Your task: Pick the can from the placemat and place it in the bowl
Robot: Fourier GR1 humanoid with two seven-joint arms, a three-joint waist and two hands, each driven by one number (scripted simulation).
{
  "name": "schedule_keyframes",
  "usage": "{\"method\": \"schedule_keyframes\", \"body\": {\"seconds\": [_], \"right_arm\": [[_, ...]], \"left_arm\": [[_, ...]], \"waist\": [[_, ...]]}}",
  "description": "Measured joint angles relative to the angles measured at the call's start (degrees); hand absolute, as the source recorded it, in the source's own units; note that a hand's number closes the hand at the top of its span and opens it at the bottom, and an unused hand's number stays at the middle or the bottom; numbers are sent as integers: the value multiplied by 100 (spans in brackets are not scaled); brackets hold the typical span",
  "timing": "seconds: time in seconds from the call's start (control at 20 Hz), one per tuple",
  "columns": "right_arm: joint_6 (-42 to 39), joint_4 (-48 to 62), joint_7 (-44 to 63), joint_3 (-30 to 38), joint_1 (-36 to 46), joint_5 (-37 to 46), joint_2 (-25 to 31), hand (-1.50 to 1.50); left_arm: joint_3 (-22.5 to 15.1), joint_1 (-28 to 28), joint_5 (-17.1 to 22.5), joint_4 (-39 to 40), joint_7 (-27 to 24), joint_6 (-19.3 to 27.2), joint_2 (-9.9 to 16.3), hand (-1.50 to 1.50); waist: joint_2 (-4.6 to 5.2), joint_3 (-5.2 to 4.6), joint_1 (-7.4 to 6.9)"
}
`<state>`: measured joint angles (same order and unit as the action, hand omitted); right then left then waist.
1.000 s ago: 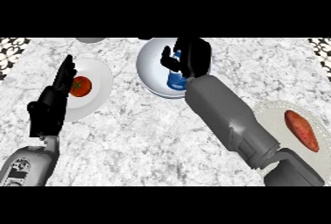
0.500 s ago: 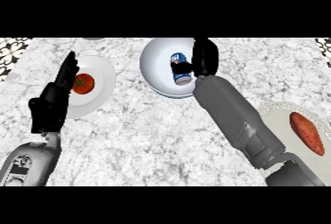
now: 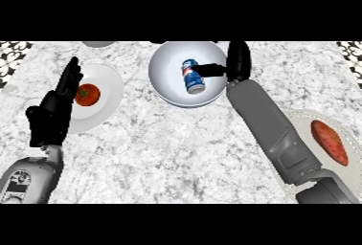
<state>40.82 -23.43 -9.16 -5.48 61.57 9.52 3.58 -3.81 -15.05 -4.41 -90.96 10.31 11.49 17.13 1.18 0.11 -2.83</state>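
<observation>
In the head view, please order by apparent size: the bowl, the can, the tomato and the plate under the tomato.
1. Bowl and plate: look alike, no clear ranking.
2. Can.
3. Tomato, smallest.

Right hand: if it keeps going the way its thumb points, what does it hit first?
The can lying in the bowl. The right hand has its thumb aimed left at it, nearly touching; depth is unclear.

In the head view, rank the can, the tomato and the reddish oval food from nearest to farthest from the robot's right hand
From the right hand:
1. can, lying in the bowl, just left of the hand.
2. reddish oval food, on the plate at lower right.
3. tomato, on the plate at far left.
</observation>
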Motion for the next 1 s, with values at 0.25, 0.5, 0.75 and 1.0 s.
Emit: {"method": "schedule_keyframes", "body": {"seconds": [0.25,0.5,0.75,1.0], "right_arm": [[-606,-192,-607,431,-329,-422,175,-150],[-1254,-955,-977,514,-1110,-716,196,-150],[-1959,-2242,-795,297,-2098,-829,470,-150],[-2222,-3562,-589,8,-3108,-757,528,-150]], "left_arm": [[79,203,-72,71,-176,20,-47,0],[177,329,-96,-57,-68,-16,-35,0],[352,384,-86,-89,-35,-79,4,0],[355,317,-210,-115,64,-100,-104,0]], "waist": [[-63,-5,141],[-119,-9,268],[-148,-11,349],[-143,-12,343]]}}
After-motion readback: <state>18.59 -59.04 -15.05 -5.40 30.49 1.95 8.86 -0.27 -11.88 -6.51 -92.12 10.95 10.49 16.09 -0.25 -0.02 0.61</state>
